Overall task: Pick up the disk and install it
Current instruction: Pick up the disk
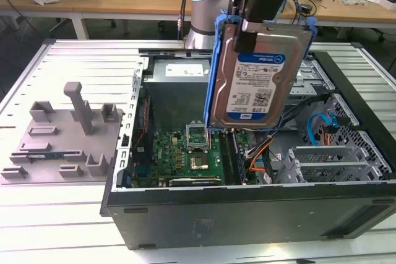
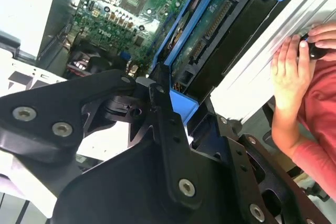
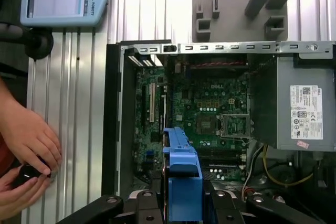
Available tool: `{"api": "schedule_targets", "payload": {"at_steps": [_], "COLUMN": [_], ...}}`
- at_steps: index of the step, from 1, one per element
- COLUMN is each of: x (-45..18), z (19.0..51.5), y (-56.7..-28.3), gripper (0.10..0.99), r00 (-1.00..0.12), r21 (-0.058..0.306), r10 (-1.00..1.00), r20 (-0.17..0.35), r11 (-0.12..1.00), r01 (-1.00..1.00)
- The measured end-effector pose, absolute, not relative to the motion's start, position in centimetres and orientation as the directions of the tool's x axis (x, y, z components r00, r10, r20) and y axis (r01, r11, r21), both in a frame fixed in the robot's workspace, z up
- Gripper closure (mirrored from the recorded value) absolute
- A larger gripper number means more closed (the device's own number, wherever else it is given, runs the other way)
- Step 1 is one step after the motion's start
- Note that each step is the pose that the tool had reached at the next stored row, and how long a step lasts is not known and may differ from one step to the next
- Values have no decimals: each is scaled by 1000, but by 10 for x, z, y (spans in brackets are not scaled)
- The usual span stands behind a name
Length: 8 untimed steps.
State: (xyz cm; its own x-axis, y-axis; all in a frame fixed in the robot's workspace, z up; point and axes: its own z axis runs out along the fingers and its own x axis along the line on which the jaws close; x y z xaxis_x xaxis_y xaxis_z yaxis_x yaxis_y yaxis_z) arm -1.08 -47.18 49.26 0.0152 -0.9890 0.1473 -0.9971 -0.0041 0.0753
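The pick-up is done: the end effector is clamped on the disk, which hangs upright above the open computer case, with the installing not yet done.

Silver disk with white-and-blue label, framed by a bright blue caddy rail, hanging upright and a bit tilted, label facing out, up over the open PC case.
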Motion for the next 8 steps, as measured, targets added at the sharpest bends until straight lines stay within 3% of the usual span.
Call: {"api": "schedule_targets", "payload": {"at_steps": [8], "x": [-10], "z": [493], "y": [-472], "gripper": [722], "r00": [15], "r21": [75], "r10": [-989], "r20": [148], "r11": [-4], "r01": [-997]}}
